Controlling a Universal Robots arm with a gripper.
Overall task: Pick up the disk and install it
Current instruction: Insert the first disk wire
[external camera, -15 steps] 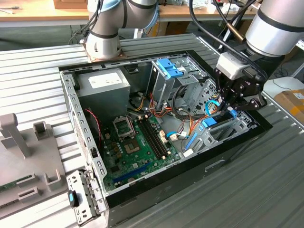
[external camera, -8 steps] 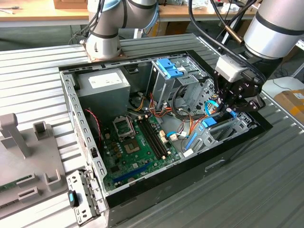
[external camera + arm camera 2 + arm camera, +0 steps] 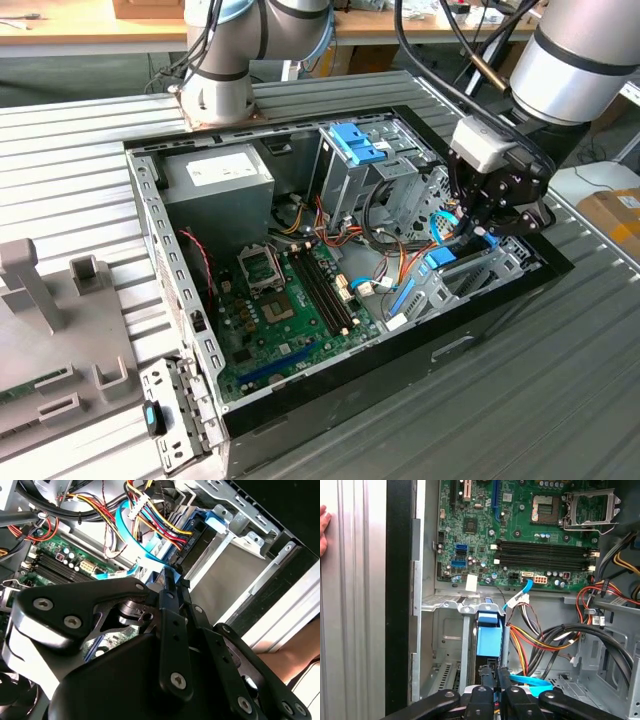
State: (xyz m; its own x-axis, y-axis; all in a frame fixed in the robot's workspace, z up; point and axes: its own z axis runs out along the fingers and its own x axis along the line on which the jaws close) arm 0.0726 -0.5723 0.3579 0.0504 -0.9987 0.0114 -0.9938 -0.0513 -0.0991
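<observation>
The end effector (image 3: pixel 478 232) hangs inside the open case (image 3: pixel 330 390), at the drive cage on the exterior view's right. In the first wrist view its fingers (image 3: pixel 486 676) are pressed together just beside the disk (image 3: pixel 489 636), which stands in the cage slot, only its blue end showing; whether they pinch its tab I cannot tell. Cables (image 3: pixel 540 640) hide the disk's far side. A hand (image 3: pixel 323 527) is cut off at the frame edge.

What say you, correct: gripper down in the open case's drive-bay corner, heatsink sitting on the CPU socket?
No heatsink: the first wrist view shows the CPU socket bare. The gripper is down in the drive-bay corner of the open case.
</observation>
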